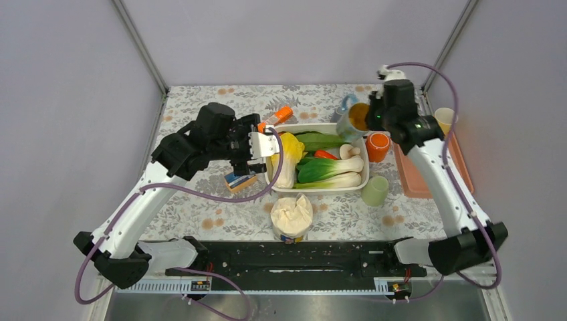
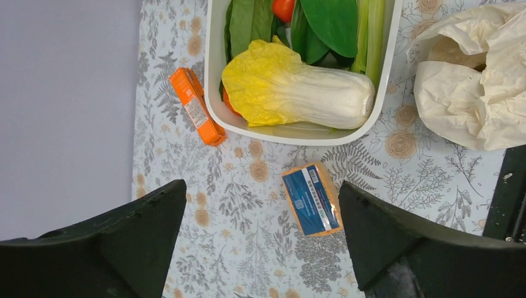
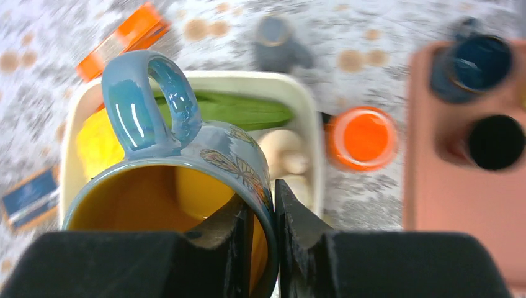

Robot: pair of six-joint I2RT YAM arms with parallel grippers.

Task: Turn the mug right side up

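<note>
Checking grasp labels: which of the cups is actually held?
The blue mug with the yellow inside: the right gripper pinches its rim. The orange cup and green cup stand free on the table.

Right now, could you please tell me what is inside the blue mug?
The mug looks empty: bare yellow glaze, plus one of the right arm's jaws reaching inside the rim, pinching the wall. That jaw hides part of the interior.

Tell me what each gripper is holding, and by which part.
The right gripper pinches the mug by its rim, one finger inside and one outside. The left gripper is open, holding nothing.
</note>
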